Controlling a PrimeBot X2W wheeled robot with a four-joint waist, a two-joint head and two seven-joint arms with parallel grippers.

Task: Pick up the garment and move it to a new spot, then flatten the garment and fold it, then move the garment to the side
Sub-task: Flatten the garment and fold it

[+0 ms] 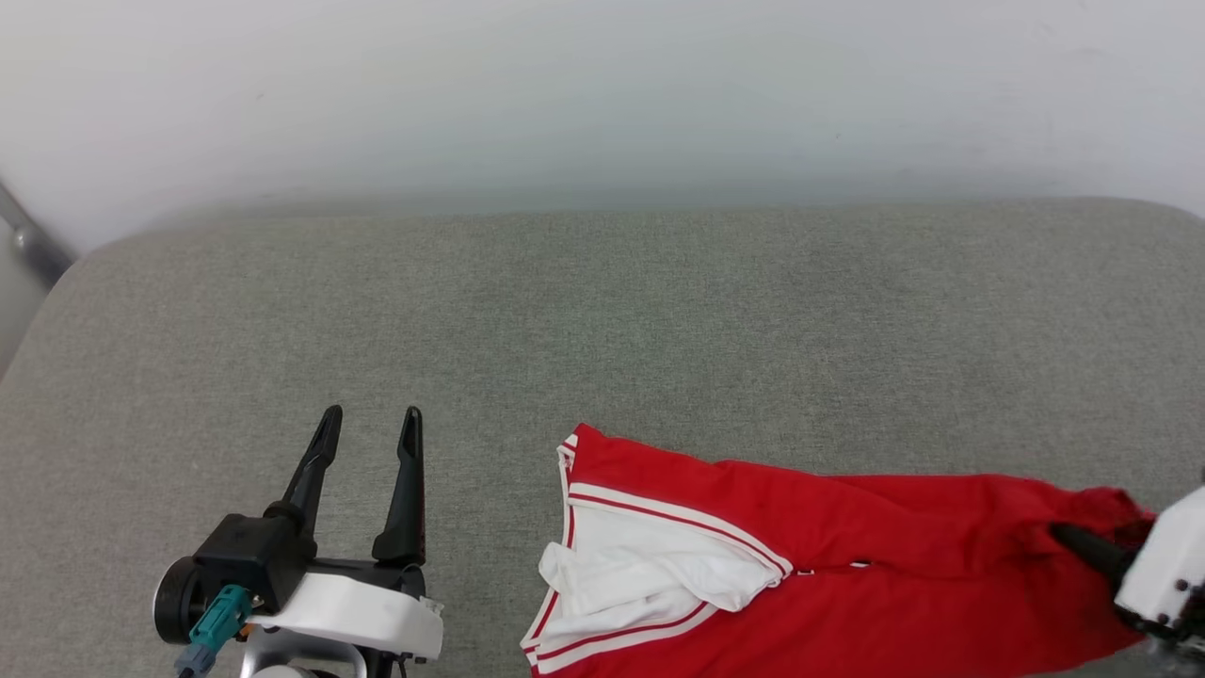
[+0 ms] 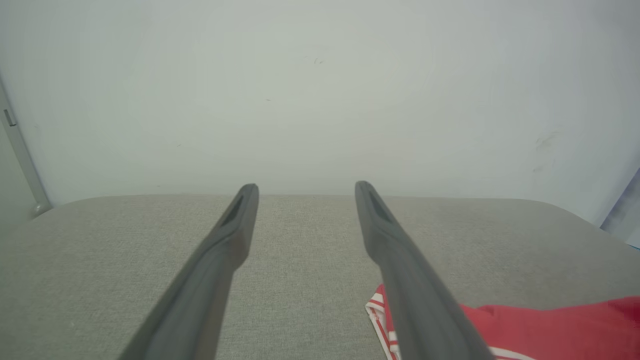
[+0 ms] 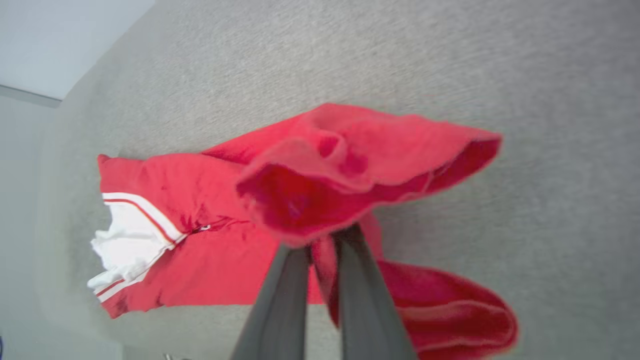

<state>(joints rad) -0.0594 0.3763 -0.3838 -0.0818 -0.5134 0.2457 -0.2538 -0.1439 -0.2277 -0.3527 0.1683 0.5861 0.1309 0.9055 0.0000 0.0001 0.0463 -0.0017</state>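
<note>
Red garment (image 1: 847, 556) hem, pinched by right tool (image 3: 324, 241)

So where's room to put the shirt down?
Bare: the far strip of gray fabric surface between the wall and the red jersey, and the patch around the open left end effector. Crowded: the near right, where the right end effector pinches the jersey.

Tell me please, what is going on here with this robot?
The robot's right gripper is shut on one end of the red garment, and that end is bunched up. The rest of the garment lies crumpled on the grey fabric surface, with a white neck area at its other end. The left gripper is open and empty, beside the garment, not touching it.
</note>
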